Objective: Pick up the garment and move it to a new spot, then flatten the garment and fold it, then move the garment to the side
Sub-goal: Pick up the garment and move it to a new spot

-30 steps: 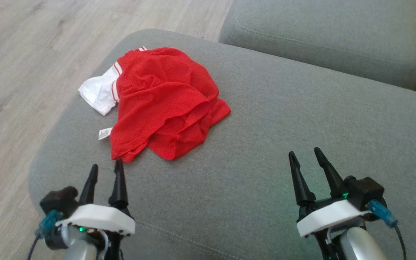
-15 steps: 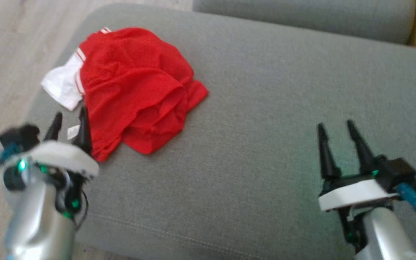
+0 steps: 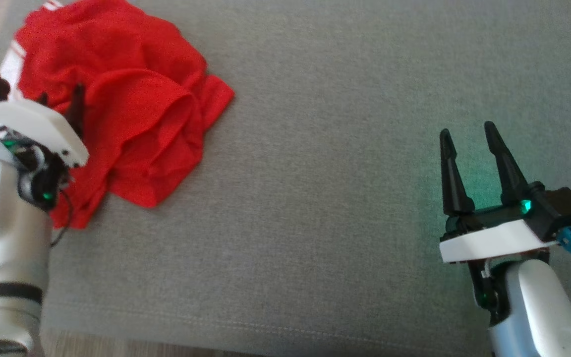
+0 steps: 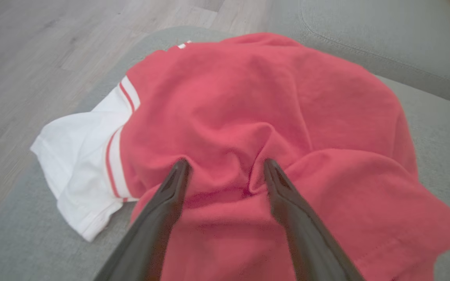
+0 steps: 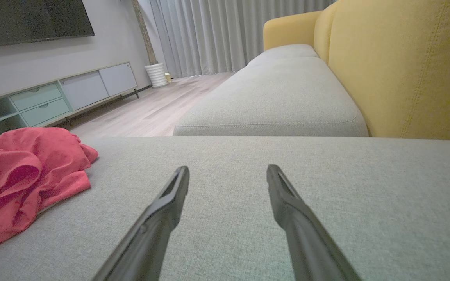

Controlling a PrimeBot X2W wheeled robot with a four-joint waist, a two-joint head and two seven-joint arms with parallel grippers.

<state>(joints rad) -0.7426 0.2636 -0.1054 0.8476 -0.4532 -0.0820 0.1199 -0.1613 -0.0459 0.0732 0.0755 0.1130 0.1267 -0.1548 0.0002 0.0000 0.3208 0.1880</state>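
No text, number or brand can be read. The crumpled red garment (image 3: 132, 114) near the left edge of the grey sofa cushion (image 3: 340, 198) has plain folds and striped white trim turned up.

The head camera looks steeply down on the grey cushion (image 3: 315, 198), the left wrist camera hangs close over the red garment (image 4: 268, 117) near the cushion's left edge, and the right wrist camera looks low across the cushion, sharing both.
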